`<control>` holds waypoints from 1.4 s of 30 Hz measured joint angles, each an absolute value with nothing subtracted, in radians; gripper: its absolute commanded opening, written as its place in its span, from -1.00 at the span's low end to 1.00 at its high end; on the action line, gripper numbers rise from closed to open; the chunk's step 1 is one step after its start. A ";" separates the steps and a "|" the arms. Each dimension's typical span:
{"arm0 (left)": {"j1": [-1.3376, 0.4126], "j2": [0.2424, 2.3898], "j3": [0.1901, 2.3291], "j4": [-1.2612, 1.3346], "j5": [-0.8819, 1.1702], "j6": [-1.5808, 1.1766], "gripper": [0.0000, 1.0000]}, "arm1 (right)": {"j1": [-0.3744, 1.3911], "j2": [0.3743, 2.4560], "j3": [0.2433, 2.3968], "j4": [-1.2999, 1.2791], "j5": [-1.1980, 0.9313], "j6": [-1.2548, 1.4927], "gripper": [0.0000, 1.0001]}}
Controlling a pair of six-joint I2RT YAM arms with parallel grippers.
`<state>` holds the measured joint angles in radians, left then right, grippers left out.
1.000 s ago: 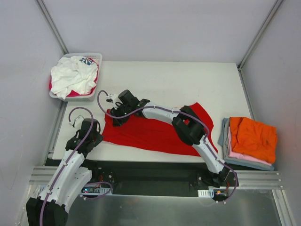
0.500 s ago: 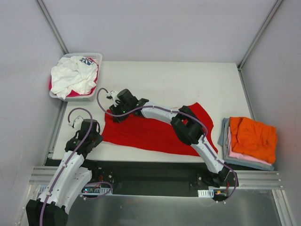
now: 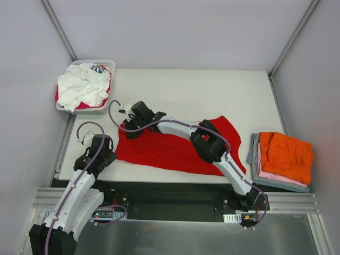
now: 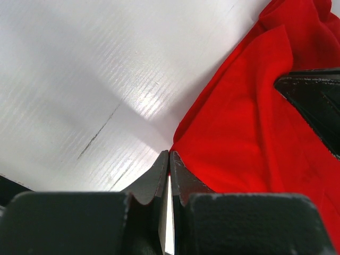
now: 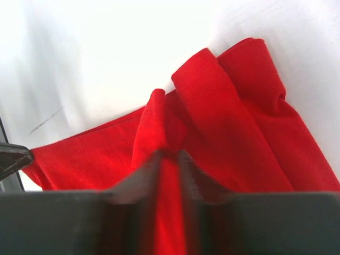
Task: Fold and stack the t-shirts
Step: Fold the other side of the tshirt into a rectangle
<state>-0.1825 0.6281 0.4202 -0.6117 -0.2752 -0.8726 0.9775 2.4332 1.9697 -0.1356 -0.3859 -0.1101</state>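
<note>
Where right gripper pinches, soft red t-shirt puckers, ridged.

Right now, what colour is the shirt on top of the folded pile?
Orange. The top shirt shows best in the top external view.

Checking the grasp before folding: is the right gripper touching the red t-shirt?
Touching. Right wrist view: the right gripper pinches a ridge of the red t-shirt.

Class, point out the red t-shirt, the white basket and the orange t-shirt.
red t-shirt (image 3: 170, 151): top external view, middle of its spread cloth.
white basket (image 3: 87, 110): top external view, near wall.
orange t-shirt (image 3: 287, 155): top external view, centre, atop the stack.
</note>
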 measured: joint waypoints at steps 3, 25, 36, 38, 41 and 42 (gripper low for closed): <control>-0.183 0.628 0.420 -0.612 -0.275 -0.873 -1.00 | 0.978 2.443 1.977 -0.135 -0.383 -0.096 -0.99; -0.183 0.638 0.449 -0.631 -0.325 -0.876 0.63 | 0.960 2.395 1.915 -0.088 -0.237 -0.056 0.23; -0.183 0.981 0.682 -0.440 -0.329 -0.799 0.23 | 0.898 2.016 1.581 -0.119 -0.050 -0.041 0.21; -0.183 1.085 0.716 -0.383 -0.308 -0.781 0.19 | 0.875 1.950 1.518 -0.121 -0.011 -0.038 0.19; -0.183 1.203 0.743 -0.311 -0.293 -0.758 0.12 | 0.859 1.895 1.459 -0.143 0.042 -0.037 0.18; -0.182 1.225 0.749 -0.301 -0.292 -0.752 0.09 | 0.859 1.885 1.443 -0.149 0.054 -0.037 0.18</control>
<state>-0.1822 1.2251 0.7490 -0.3008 -0.2924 -0.7521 0.8589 1.8854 1.4433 -0.1490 0.0540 -0.0368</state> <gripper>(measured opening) 0.585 0.595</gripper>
